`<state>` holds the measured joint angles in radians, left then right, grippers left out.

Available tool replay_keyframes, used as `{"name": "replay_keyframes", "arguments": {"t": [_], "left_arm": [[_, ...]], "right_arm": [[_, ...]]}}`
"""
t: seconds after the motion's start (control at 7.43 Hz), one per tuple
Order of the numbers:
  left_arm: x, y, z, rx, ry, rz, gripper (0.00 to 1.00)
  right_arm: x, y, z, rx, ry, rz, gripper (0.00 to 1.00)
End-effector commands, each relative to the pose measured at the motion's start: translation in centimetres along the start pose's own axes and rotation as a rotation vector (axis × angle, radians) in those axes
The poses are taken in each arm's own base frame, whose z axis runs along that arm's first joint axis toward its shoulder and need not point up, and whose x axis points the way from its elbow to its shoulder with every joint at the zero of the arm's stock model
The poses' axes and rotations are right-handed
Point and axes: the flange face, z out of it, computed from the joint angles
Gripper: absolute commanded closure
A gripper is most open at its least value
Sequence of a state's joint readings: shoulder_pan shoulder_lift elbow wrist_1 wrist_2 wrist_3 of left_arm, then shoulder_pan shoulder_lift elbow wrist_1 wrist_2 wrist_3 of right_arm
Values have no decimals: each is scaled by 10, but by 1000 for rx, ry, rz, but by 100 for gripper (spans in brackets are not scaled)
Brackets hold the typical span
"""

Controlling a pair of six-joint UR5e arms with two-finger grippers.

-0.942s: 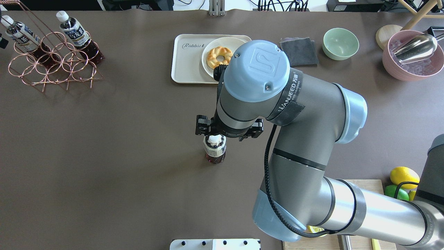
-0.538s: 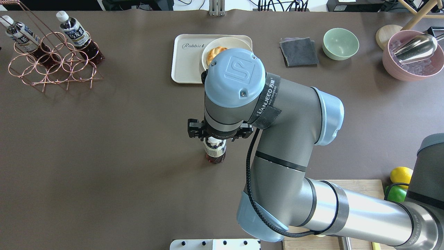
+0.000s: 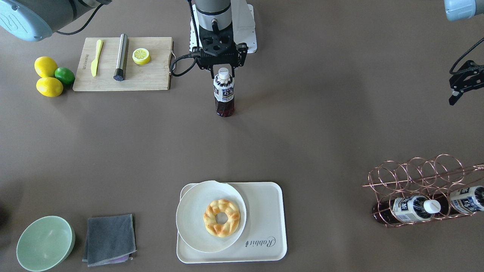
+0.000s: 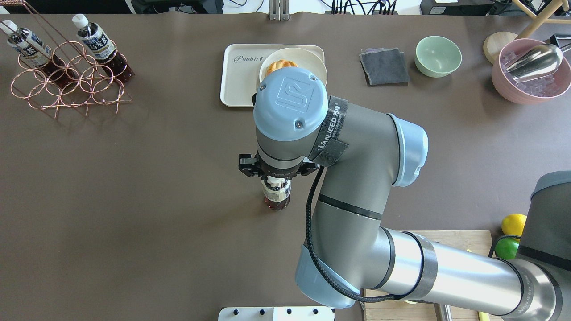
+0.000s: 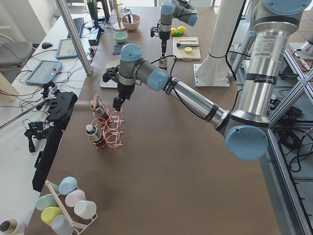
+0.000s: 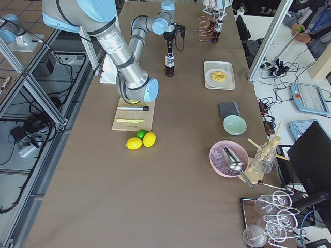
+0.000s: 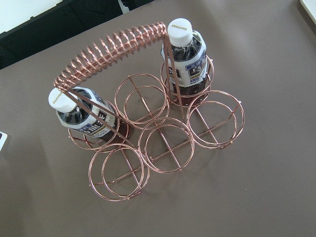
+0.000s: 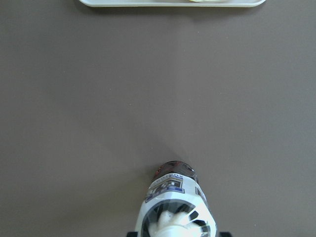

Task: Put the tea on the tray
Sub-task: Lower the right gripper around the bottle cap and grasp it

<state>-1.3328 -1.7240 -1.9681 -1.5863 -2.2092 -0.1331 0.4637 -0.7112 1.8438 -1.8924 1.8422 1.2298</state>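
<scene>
My right hand (image 3: 224, 72) is open around the top of the tea (image 3: 224, 94), which stands on the surface (image 3: 302, 132), well apart from the tray (image 3: 264, 215). I think I must squeeze next, then lift.

The right arm (image 4: 357, 147) is made of matte grey tubes and a polished silver forearm (image 4: 446, 272). Its joints carry pale blue round caps (image 4: 289, 99) with an embossed UR logo (image 4: 290, 95) and small screws (image 4: 298, 125). A dark strap (image 4: 328, 131) printed "WANJEED" wraps the wrist. A black ribbed cable (image 4: 308, 223) loops alongside. Its end effector (image 3: 222, 72) is black. The left arm (image 5: 193, 100) has the same grey, silver and blue.
</scene>
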Motion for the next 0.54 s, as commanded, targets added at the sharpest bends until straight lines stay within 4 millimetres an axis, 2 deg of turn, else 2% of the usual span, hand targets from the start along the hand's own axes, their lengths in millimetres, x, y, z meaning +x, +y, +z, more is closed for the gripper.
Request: {"name": "replay_keyframes", "arguments": {"t": [0.0,0.27,0.4], "left_arm": [[-3,2,4,-4,1,-3,3],[-5,3,3,-3,-1,-6,3],[-8,7,5,-10,-3,-16,3]], "right_arm": [[-1,1,-3,2,-6,-24,100],[-7,-24,-36,26,-31,-32,100],[-4,-43,-41,47,-20,-68,100]]}}
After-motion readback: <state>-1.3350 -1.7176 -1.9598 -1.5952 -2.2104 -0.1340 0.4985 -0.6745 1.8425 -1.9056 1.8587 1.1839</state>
